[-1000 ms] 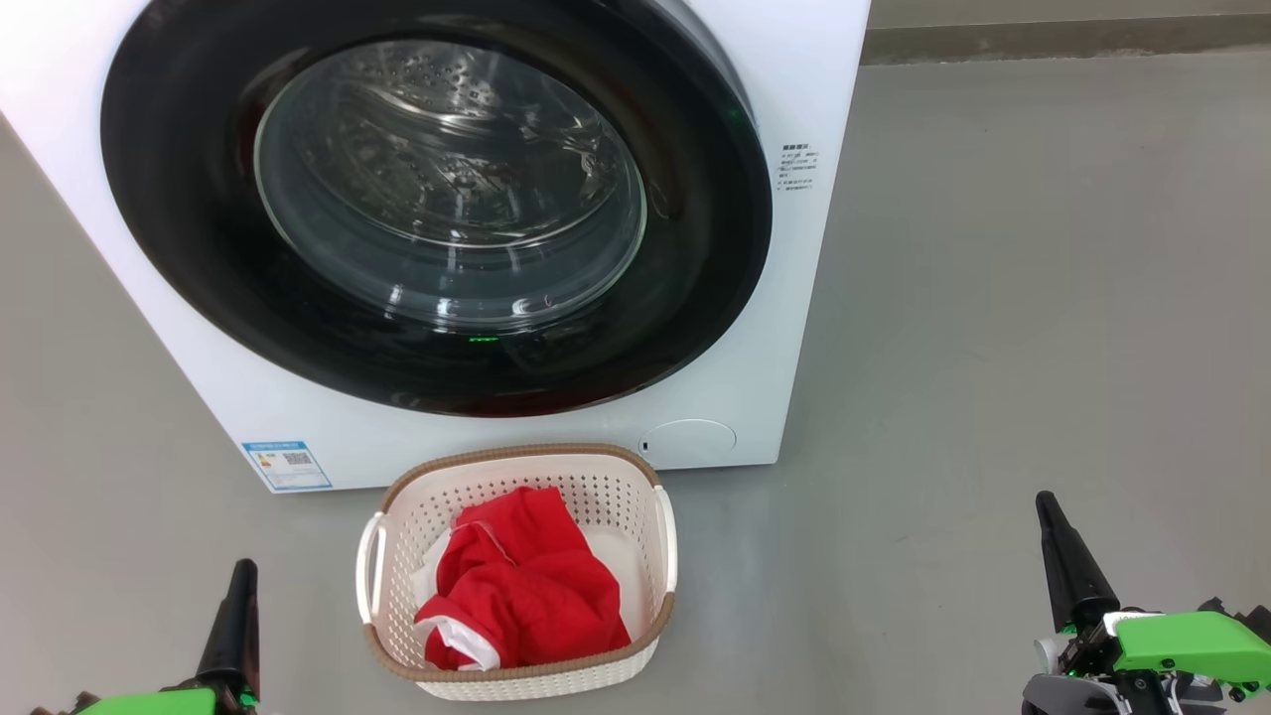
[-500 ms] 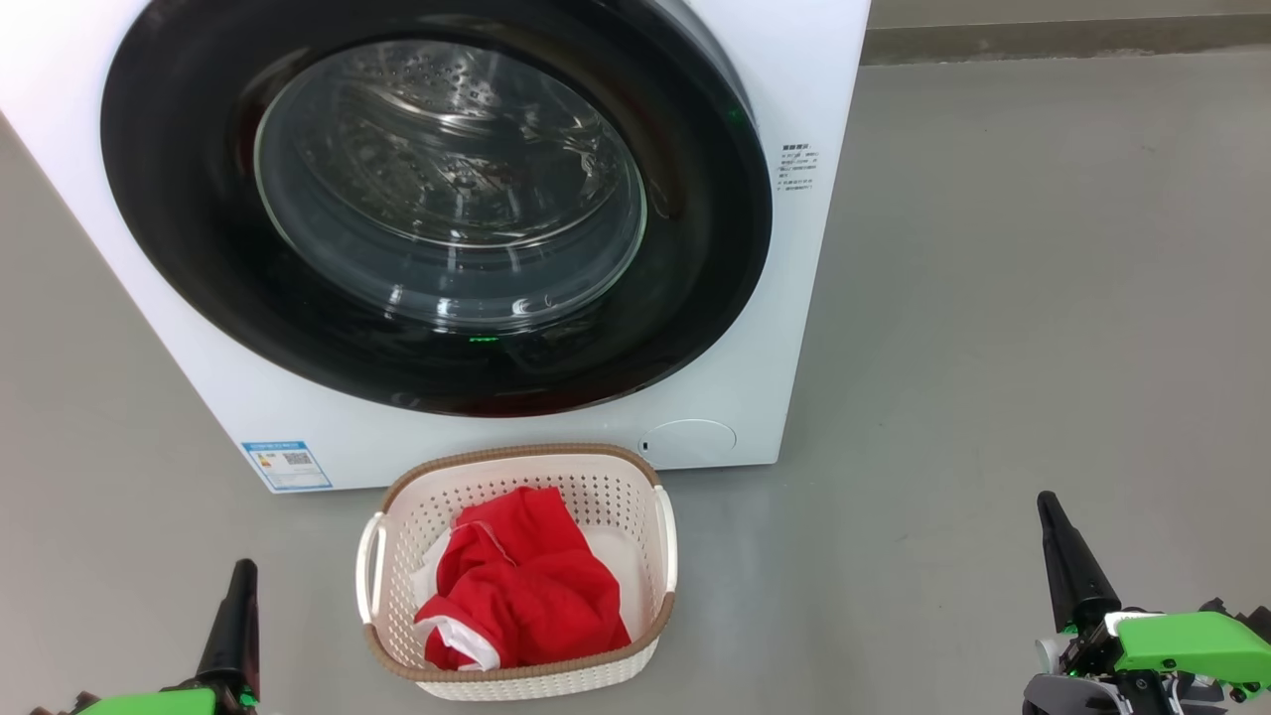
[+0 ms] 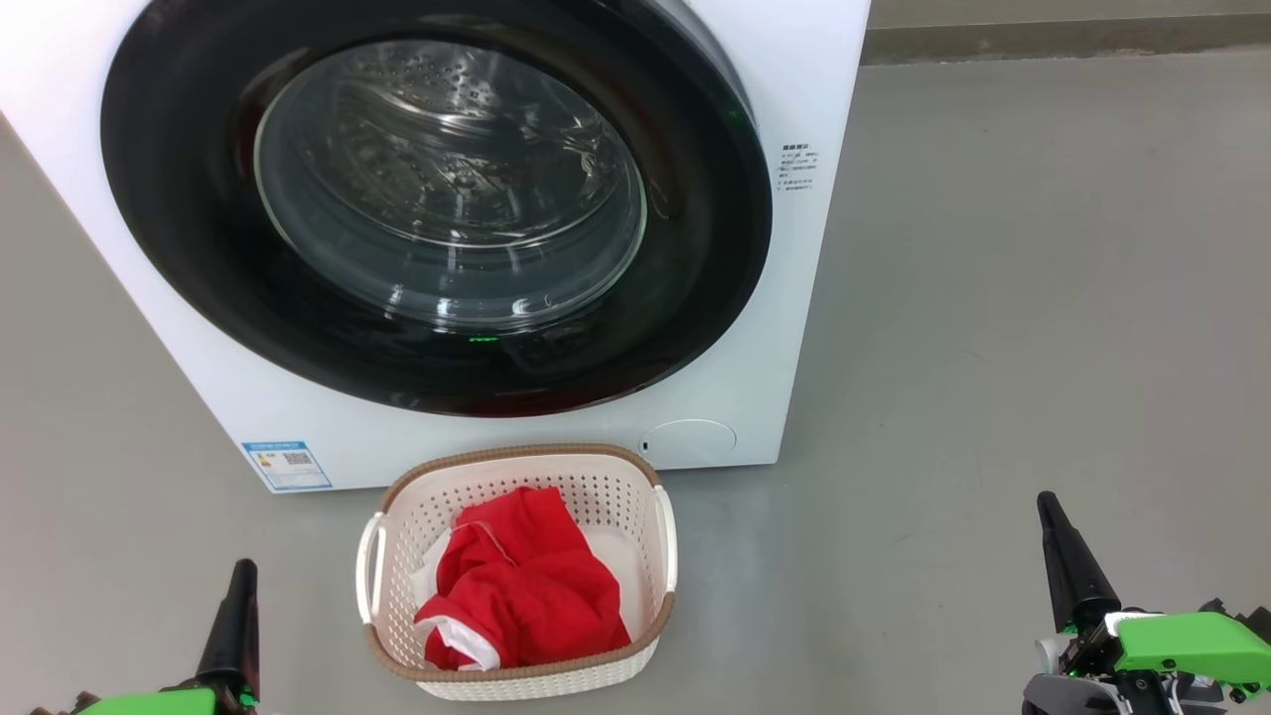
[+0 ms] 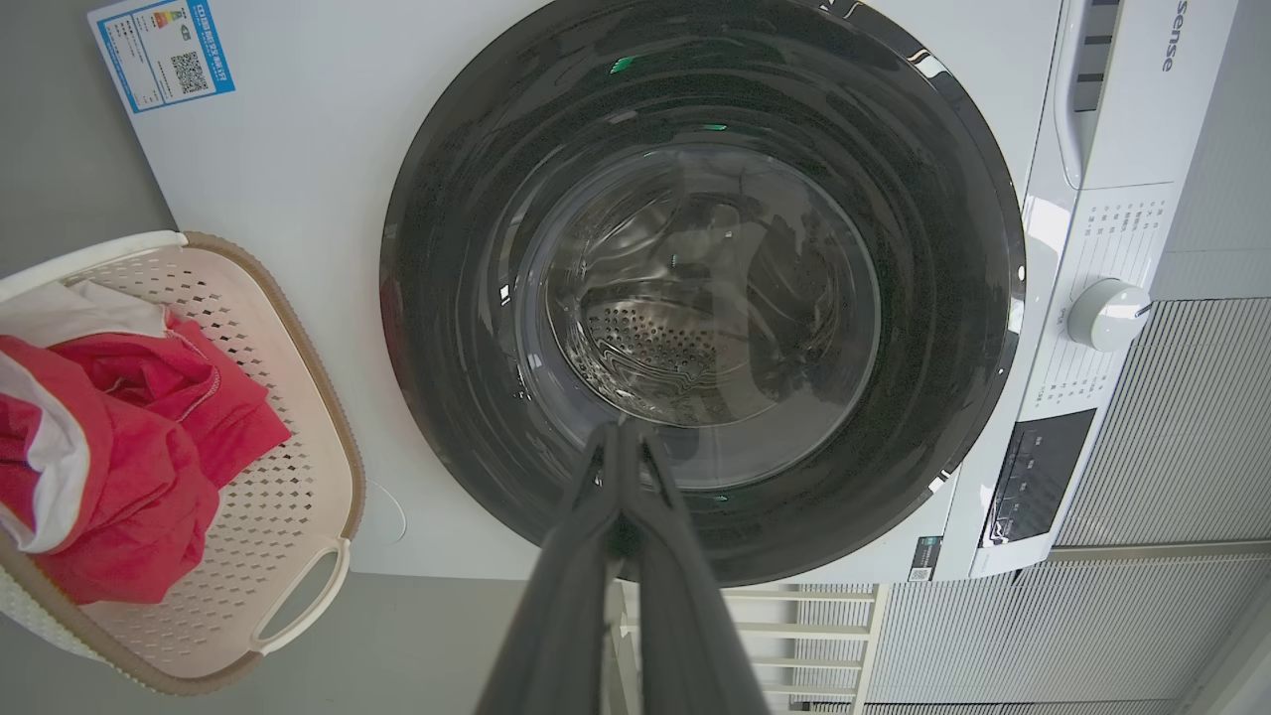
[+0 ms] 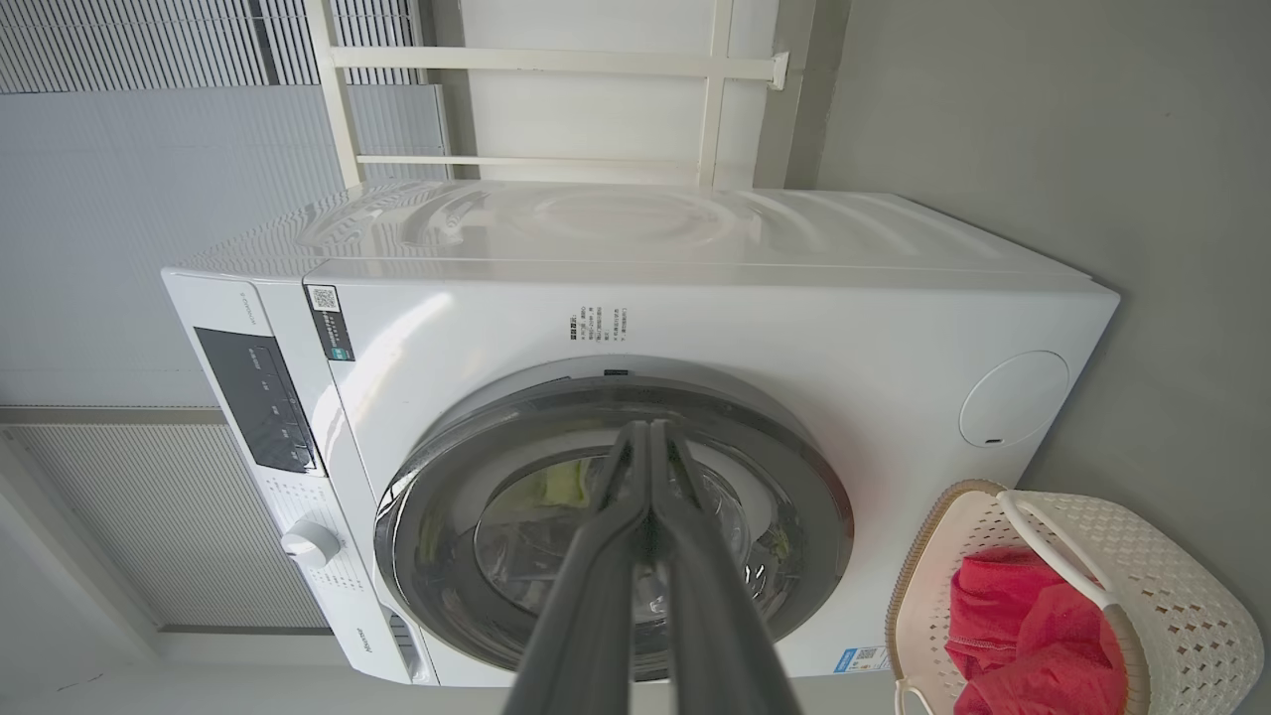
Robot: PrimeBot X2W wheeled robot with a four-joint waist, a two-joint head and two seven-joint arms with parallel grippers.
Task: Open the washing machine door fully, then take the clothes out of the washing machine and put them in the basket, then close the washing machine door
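As the door [image 3: 437, 199] sits shut, step: seemingly finished
Clothes [image 3: 526, 591]: in basket [image 3: 516, 452]
Left pincer [image 4: 618, 437], right pincer [image 5: 650, 432]: pressed together, empty
Next: confirm latch

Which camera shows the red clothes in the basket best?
The head view: it looks down on the whole pile of clothes inside the basket. The left wrist view crops it at the picture's edge; the right wrist view crops it at the bottom corner.

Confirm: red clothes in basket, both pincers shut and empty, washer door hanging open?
Door is wrong: the washing machine door sits closed, per the head view. The clothes are in the basket; left pincer and right pincer are shut, empty.
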